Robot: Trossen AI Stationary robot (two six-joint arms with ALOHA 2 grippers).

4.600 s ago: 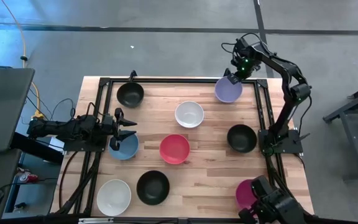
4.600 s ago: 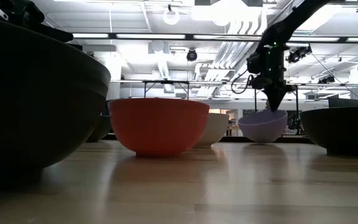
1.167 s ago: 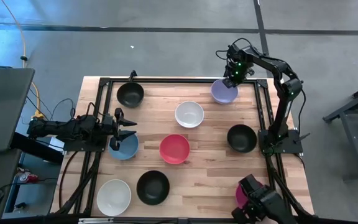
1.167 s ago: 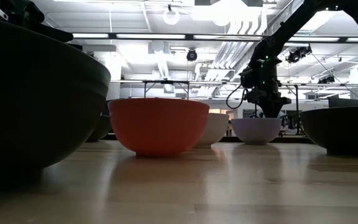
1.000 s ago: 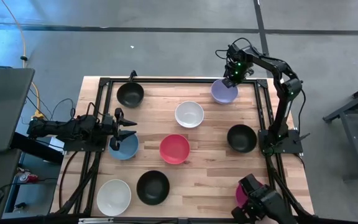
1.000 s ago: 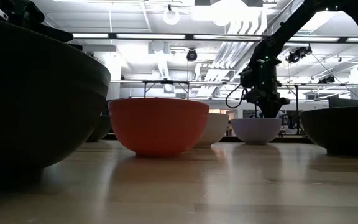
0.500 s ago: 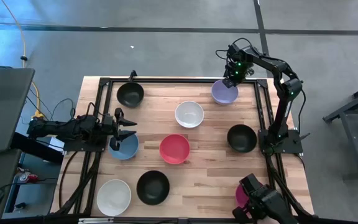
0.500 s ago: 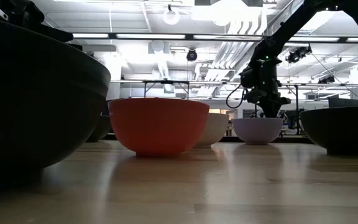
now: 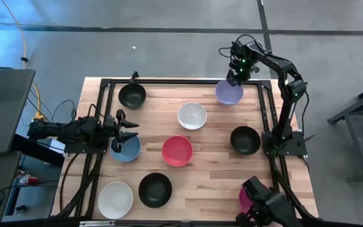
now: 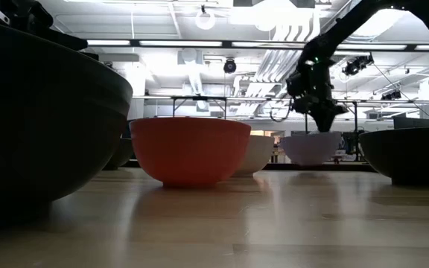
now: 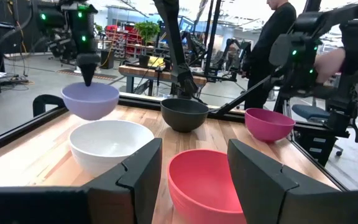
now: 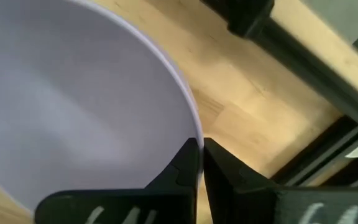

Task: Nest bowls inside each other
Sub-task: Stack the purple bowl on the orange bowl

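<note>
Up at the worktop's far right corner, the right end effector (image 9: 235, 79) pinches the lavender bowl's (image 9: 229, 93) rim beside the frame rail (image 9: 265, 107). The left end effector (image 9: 129, 133) waits released over the blue bowl (image 9: 126, 149) near the left edge.

Wooden table (image 9: 213, 135); person (image 11: 272, 37) standing beyond it
</note>
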